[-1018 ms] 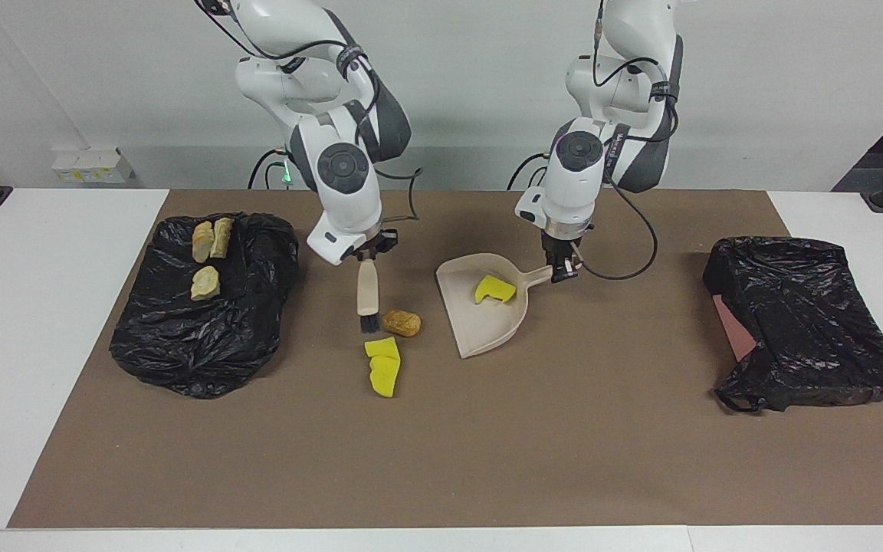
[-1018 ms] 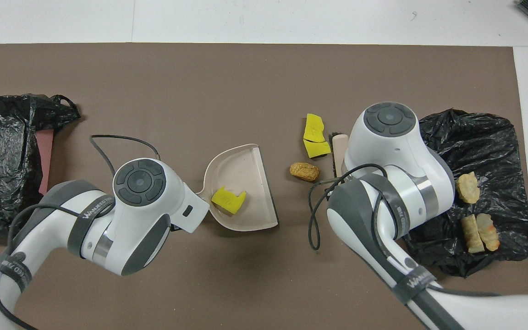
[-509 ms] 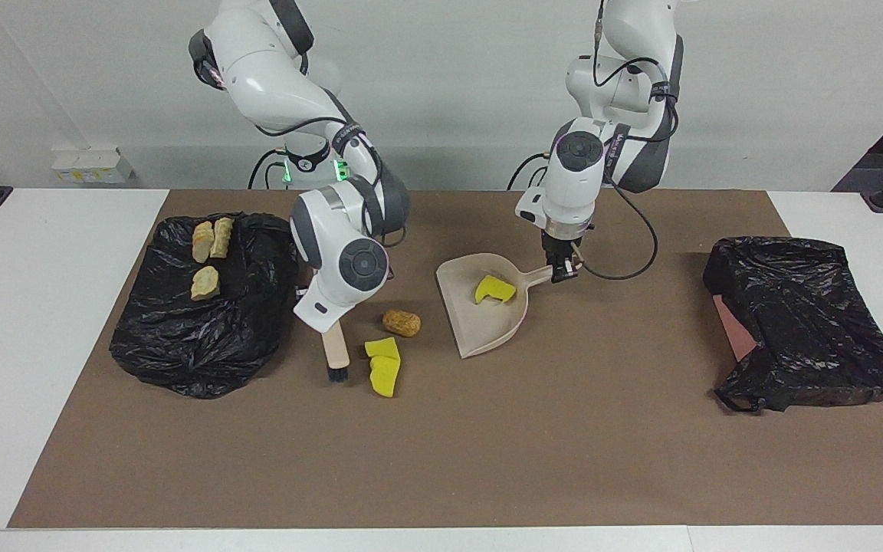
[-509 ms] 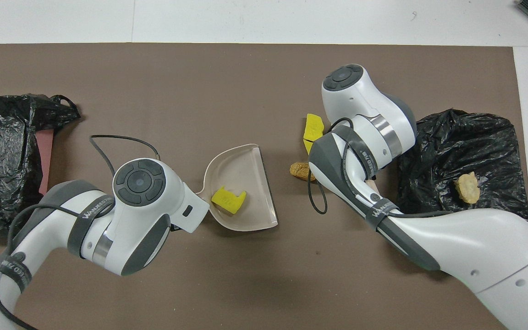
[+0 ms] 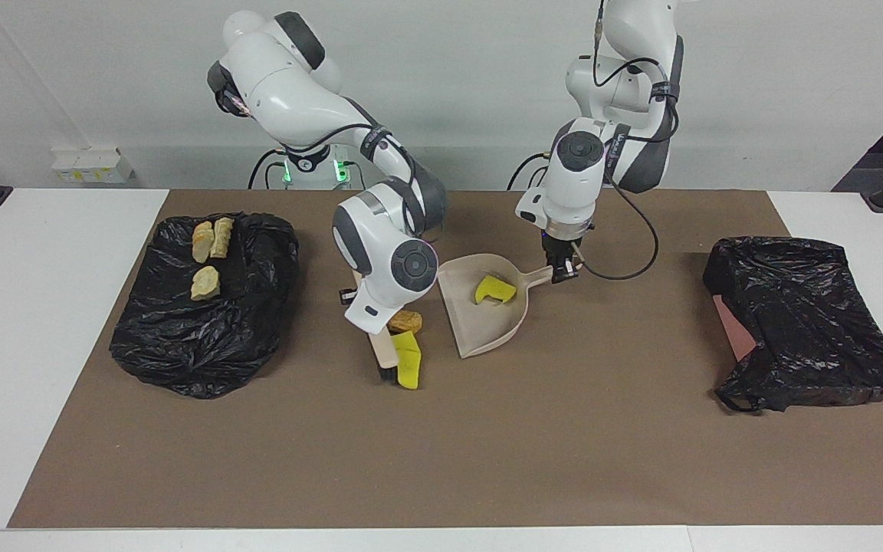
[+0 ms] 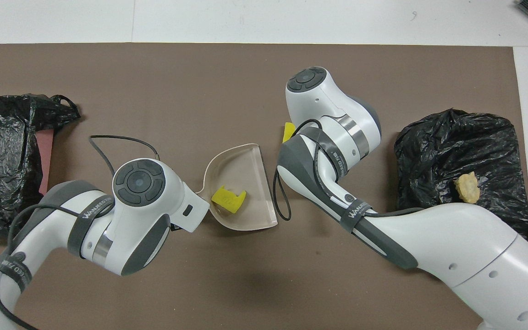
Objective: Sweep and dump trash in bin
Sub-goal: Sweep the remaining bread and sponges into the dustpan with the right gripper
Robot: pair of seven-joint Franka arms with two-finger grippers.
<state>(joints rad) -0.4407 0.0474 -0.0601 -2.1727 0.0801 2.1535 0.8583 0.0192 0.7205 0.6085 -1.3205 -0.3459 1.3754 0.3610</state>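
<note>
Three tan chunks (image 5: 206,257) lie on black bag (image 5: 204,337) at right arm's end. One yellow wedge (image 5: 494,290) sits in beige dustpan (image 5: 487,322); left gripper (image 5: 562,267) pinches its handle. Right gripper (image 5: 369,320), largely hidden by wrist, clamps brush (image 5: 385,354), bristles on mat, touching yellow sponge (image 5: 409,360) beside orange chunk (image 5: 405,320), just beside dustpan mouth.

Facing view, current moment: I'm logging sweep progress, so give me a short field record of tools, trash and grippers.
dustpan: flat on the mat, handle held by the left gripper
in dustpan: one yellow sponge wedge
brush: held by the right gripper, bristles down against a yellow sponge wedge
bread chunk: on the mat between brush and dustpan
black bag: three bread chunks on top
</note>
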